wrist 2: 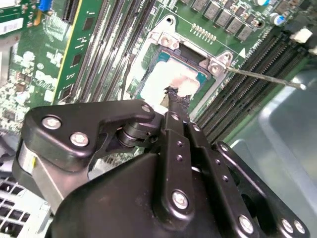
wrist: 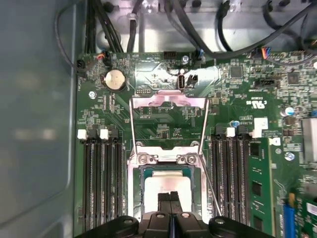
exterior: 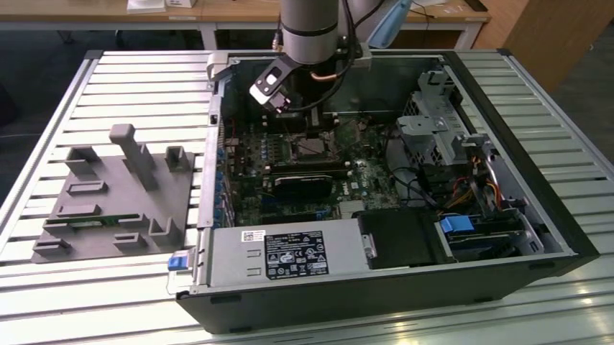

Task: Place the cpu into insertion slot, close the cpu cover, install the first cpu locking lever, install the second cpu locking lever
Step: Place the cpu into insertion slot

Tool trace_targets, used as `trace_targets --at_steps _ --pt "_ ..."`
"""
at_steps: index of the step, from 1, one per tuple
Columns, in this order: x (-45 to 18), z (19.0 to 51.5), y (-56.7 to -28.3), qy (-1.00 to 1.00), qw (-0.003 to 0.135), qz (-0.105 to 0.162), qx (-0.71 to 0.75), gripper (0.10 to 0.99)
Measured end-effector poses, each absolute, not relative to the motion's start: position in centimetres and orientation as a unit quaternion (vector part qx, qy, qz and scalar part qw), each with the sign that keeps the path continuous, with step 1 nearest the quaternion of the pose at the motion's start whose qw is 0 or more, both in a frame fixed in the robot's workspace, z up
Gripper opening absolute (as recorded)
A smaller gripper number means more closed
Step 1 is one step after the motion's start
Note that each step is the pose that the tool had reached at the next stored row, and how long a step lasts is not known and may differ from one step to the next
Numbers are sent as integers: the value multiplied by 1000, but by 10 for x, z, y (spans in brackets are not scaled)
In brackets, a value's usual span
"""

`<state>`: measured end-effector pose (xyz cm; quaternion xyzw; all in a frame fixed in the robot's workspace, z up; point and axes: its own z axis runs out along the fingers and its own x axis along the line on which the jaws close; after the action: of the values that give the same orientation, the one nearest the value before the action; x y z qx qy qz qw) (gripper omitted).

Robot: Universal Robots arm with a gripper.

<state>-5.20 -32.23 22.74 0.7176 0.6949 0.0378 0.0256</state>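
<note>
Got black gripper (wrist: 171,198) pressed together, tip touching dull silver-grey square cpu (wrist: 163,182) seated in black-framed square insertion slot (wrist: 142,196); thin metal lever (wrist 2: 267,78) sticking out free.

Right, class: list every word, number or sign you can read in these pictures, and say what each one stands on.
Nothing can be read for certain.
Black and white stickers on the grey metal power supply box: print too small.
White lettering on the green motherboard: too small.
White barcode sticker on a green circuit card: blurred.
Silver-grey square cpu: glare, no text visible.
</note>
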Motion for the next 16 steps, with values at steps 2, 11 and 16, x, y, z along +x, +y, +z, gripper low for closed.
trace_targets --at_steps 2,11,16 --pt "-52 233 -322 695 26 38 718 106" --pt "-52 253 -322 695 26 38 718 106" --pt "-52 253 -322 695 26 38 718 106"
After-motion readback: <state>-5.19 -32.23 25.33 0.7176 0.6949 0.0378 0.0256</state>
